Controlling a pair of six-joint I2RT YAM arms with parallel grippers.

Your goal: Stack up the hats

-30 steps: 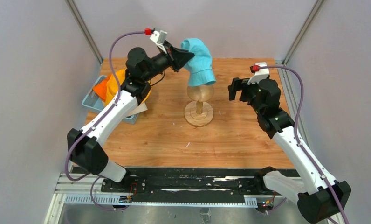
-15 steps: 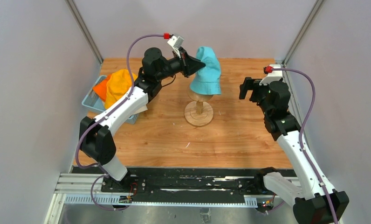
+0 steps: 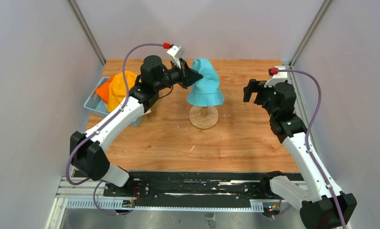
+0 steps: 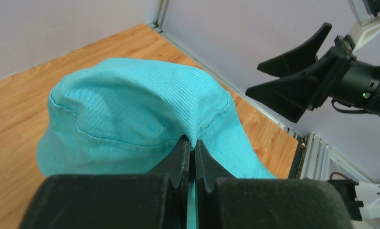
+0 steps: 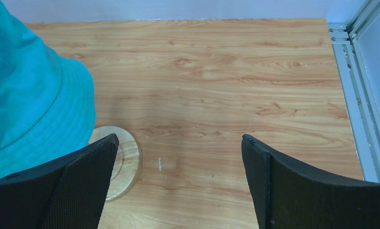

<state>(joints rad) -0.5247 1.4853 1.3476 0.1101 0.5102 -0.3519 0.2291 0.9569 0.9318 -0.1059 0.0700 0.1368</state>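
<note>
Over the last sec the teal hat [image 3: 205, 88] goes from hanging tilted, high & a bit left of the wooden stand [image 3: 203, 116] w/ the stand's round head bare under it, to sitting down over that head. Now only the stand's stem & base show below the brim. The left arm [image 3: 123, 109] has swung in & dropped w/ it. The left jaws are together, clamped on a pinch of cloth at the hat's crown; the left wrist view shows the fold nipped between them. The right arm [image 3: 295, 136] has shifted only slightly. The right jaws are wide apart, holding nothing, hanging right of the stand & well apart from the hat.

Meaning for the task: hat no. 1 looks placed, prob. just needs letting go & maybe a tug to square it, since the crown is pulled up toward the pinch. The rest of the stack is not yet begun. The orange hat [image 3: 101, 89] & yellow hat [image 3: 120, 86] lie heaped in the light blue basket [image 3: 91, 102] at far left; other hats can't be made out from here.

The surface [image 3: 169, 138] is light wood-grain board, stand approx. mid, basket at its left edge. Room: plain pale grey walls [image 3: 35, 71] on three sides, metal corner posts [image 3: 85, 31] at the back, and a black rail [image 3: 188, 188] w/ both arm bases along the near edge.
</note>
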